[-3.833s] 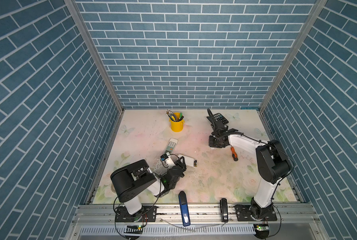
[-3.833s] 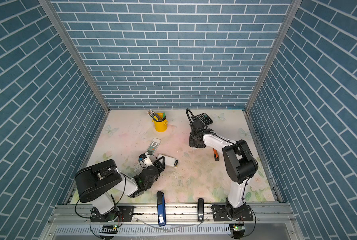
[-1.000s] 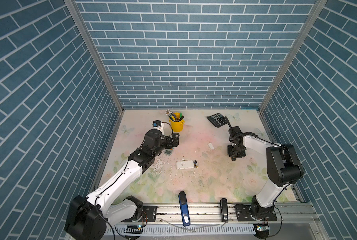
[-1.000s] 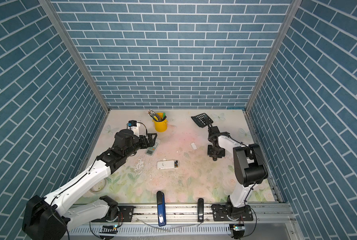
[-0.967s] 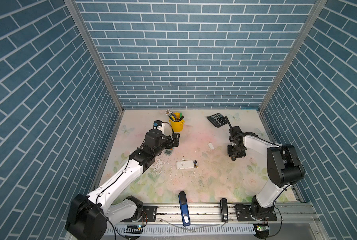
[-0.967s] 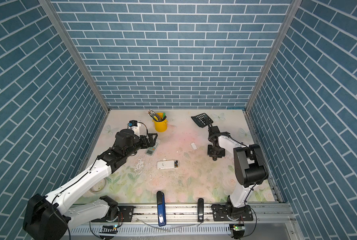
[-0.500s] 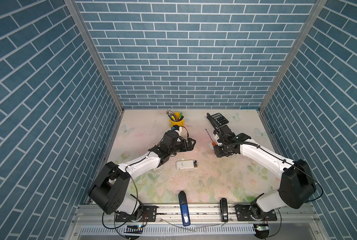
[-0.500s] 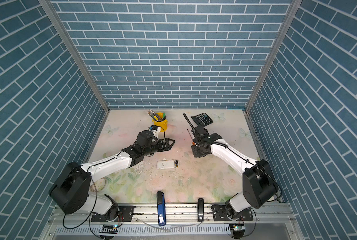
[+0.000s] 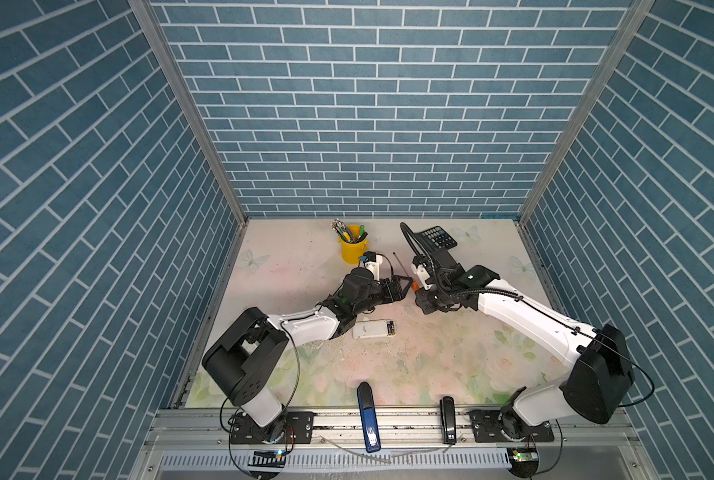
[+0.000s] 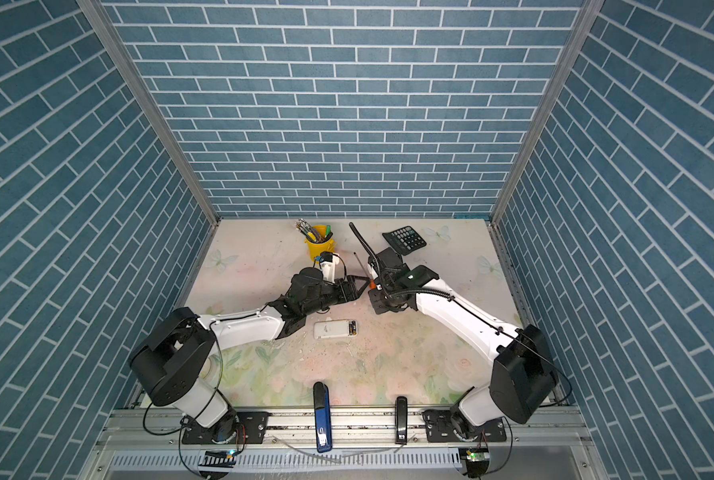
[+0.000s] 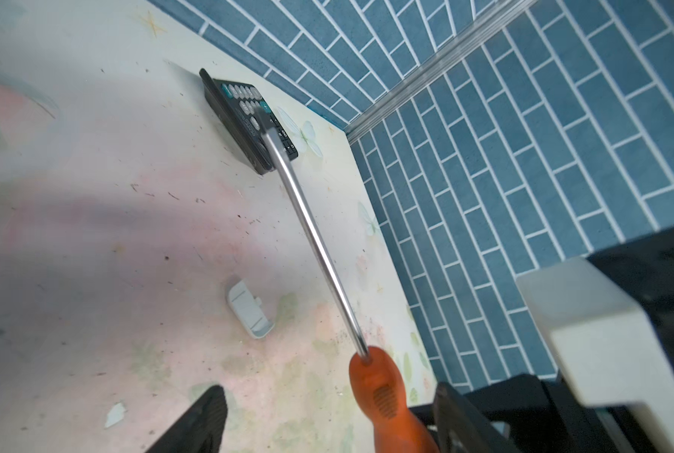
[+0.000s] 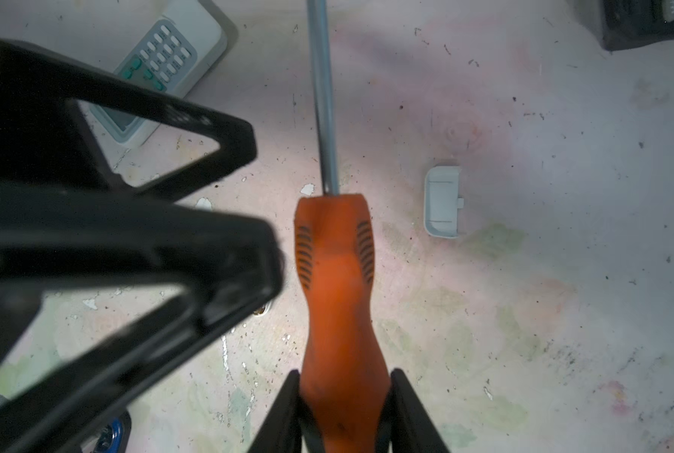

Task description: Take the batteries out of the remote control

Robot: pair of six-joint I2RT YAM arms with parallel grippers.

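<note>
At table [image 9: 450,353] centre, right gripper [image 12: 345,392] clenched on screwdriver [image 12: 335,274], left gripper [image 10: 357,289] open-jawed close by, edges close together.

Robot lab test cell, not a lived-in room. Blue brick-print walls [image 9: 367,104] on three sides, metal posts [image 9: 191,112] at the corners. Two arms [image 9: 305,328] bolted to a front rail [image 9: 413,419]. Floral table [image 9: 430,365] carries office props: pen cup [image 9: 353,249], calculator [image 9: 440,237], stapler [image 9: 367,415].
</note>
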